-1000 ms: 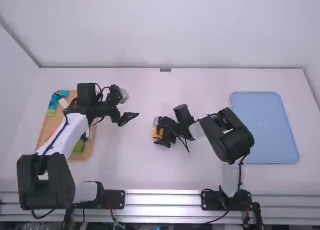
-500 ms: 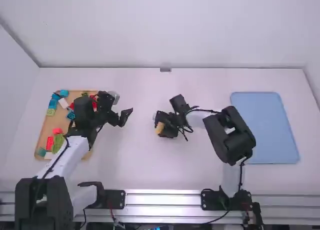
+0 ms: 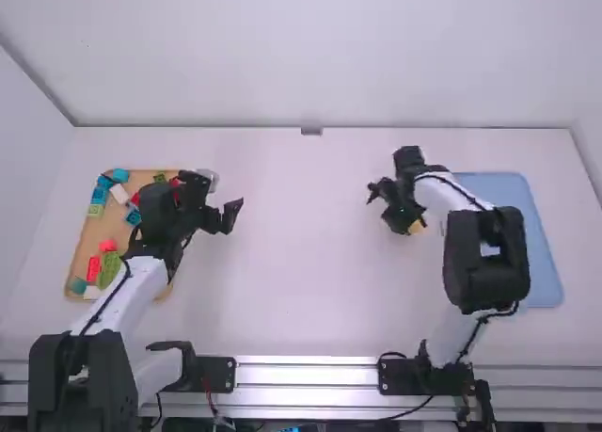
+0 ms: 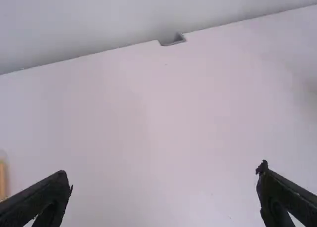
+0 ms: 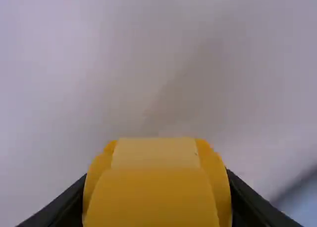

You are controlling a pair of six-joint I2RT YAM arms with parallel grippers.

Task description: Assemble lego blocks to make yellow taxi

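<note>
Left: the left end effector [image 4: 164,168], fingers apart and empty, stands over the desk [image 3: 310,272] beside the wooden tray [image 3: 94,234]; it is best left there, off the route. Right: the right end effector [image 5: 156,180] is clamped on the yellow block build [image 5: 153,200], near the blue tray [image 3: 513,192]. The step in hand is judged to be delivery to that tray: carry the build level, gripped just firmly enough not to spring its joints; lower it until the base rests fully inside the rim; then part the fingers evenly. Counts: wooden tray, one; loose blocks [image 3: 93,268] on it, several, exact total uncertain behind the arm; end effectors, two; yellow build, one; blue tray, one.
</note>
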